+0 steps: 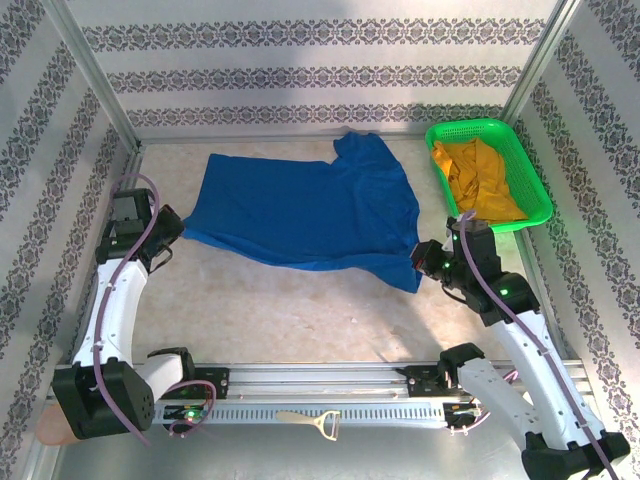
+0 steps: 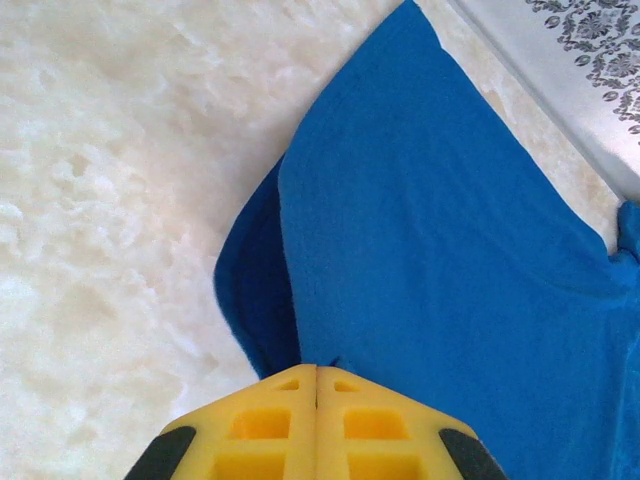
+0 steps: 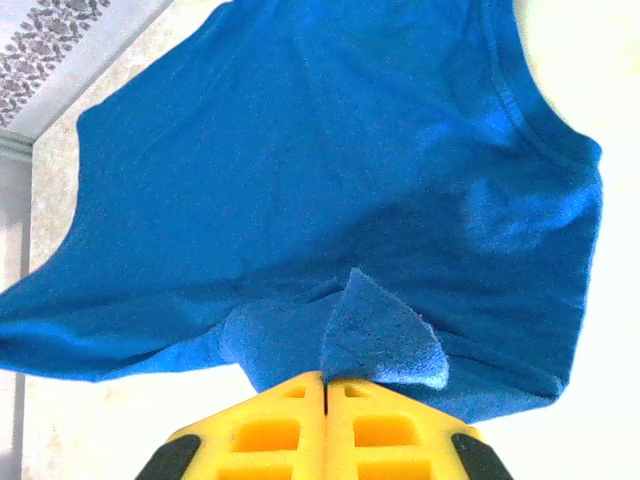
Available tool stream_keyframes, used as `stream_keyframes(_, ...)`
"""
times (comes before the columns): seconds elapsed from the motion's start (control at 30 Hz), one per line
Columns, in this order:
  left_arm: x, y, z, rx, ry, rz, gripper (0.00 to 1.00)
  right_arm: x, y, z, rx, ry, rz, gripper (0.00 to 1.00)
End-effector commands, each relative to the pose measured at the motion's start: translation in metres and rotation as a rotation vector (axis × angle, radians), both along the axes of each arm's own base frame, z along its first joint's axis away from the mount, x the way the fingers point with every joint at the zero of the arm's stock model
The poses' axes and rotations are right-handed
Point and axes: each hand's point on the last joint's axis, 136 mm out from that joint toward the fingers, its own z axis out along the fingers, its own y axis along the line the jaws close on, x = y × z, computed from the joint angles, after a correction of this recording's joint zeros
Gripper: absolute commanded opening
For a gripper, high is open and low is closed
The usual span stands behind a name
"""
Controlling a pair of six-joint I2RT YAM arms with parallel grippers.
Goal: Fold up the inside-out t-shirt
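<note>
The royal-blue inside-out t-shirt [image 1: 300, 212] lies spread across the middle of the table, stretched between both arms. My left gripper [image 1: 172, 232] is shut on its left corner; in the left wrist view the yellow fingers [image 2: 317, 420] press together on the t-shirt [image 2: 440, 260], whose edge is doubled under. My right gripper [image 1: 418, 262] is shut on the near right edge; in the right wrist view a small flap of the t-shirt [image 3: 300, 180] sticks up from between the closed yellow fingers [image 3: 325, 425]. One sleeve reaches toward the back wall.
A green basket [image 1: 528, 172] at the back right holds a mustard-yellow garment [image 1: 478, 178], close behind my right arm. A yellowish tool [image 1: 312, 421] lies on the metal rail at the near edge. Bare marble tabletop [image 1: 290, 310] stretches between the shirt and the rail.
</note>
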Motion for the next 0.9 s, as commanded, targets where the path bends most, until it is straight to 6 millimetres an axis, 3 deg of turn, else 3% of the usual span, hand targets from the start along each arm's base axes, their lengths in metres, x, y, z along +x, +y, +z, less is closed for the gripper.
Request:
stream_keyframes(0.0, -0.017, 0.007, -0.006, -0.004, 0.044, 0.052, 0.0, 0.002, 0.005, 0.02, -0.008, -0.088, 0.065, 0.0)
stream_keyframes(0.23, -0.049, 0.004, -0.01, -0.034, 0.065, 0.113, 0.0, -0.005, 0.006, 0.026, -0.021, -0.119, 0.097, 0.0)
stream_keyframes(0.6, -0.092, 0.019, -0.009, 0.029, 0.129, 0.243, 0.0, 0.005, -0.013, 0.036, -0.064, -0.186, -0.009, 0.0)
stream_keyframes(0.73, -0.086, 0.016, -0.02, 0.004, 0.129, 0.235, 0.0, 0.011, -0.013, 0.032, -0.067, -0.184, -0.022, 0.0)
stream_keyframes(0.87, -0.059, 0.016, -0.028, -0.007, 0.131, 0.203, 0.0, 0.029, -0.008, 0.027, -0.079, -0.178, -0.009, 0.0)
